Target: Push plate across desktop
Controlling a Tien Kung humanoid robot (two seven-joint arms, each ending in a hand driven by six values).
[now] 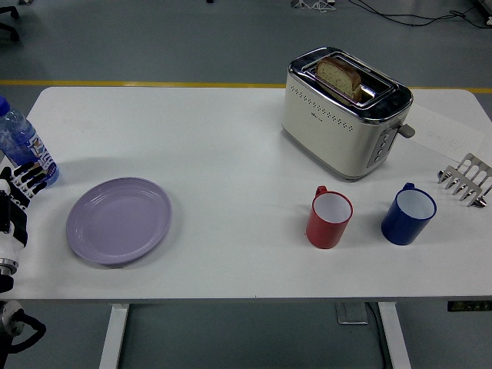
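Head view shows a white table (pixel 231 154) running nearly the full width of the picture. The largest thing on it is a cream toaster (pixel 344 112) at the back, right of centre, with a slice of bread (pixel 339 76) standing in its slot. The lilac plate (pixel 118 221) lies flat on the left half, near the front edge, with bare tabletop to its right. Farther right, well apart from the plate, stand a red mug (pixel 330 218) and a blue mug (pixel 408 214), side by side in front of the toaster. A water bottle (pixel 23 144) stands at the left edge, behind the plate. A small metal toast rack (pixel 466 180) sits at the right edge. The left hand (pixel 17 201) sits at the left edge, just beside the bottle and apart from the plate; its fingers are spread.
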